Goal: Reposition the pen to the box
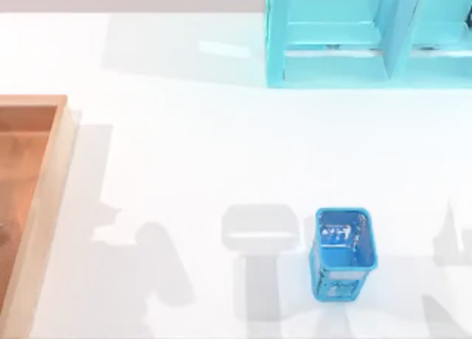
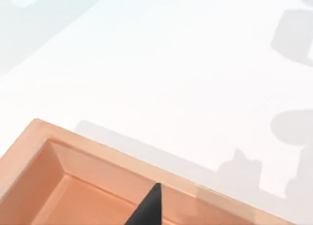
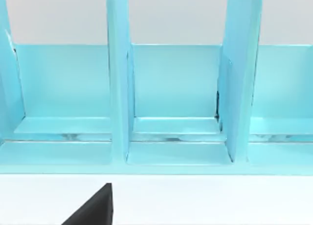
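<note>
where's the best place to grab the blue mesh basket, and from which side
Probably by its top rim, coming straight down from above. The blue mesh basket stands upright on the table with its open mouth facing up, so a straight stretch of thin wall can be pinched, inside and outside. The rectangular rim gives flat sides to close on, and nothing stands close beside it.

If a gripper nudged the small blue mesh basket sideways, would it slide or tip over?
The blue mesh basket stands upright on the smooth white table, taller than its footprint, so a push near the rim would probably tip it, while one low down would more likely slide it. Its thin open mesh walls suggest it is light and may flex slightly when squeezed.
</note>
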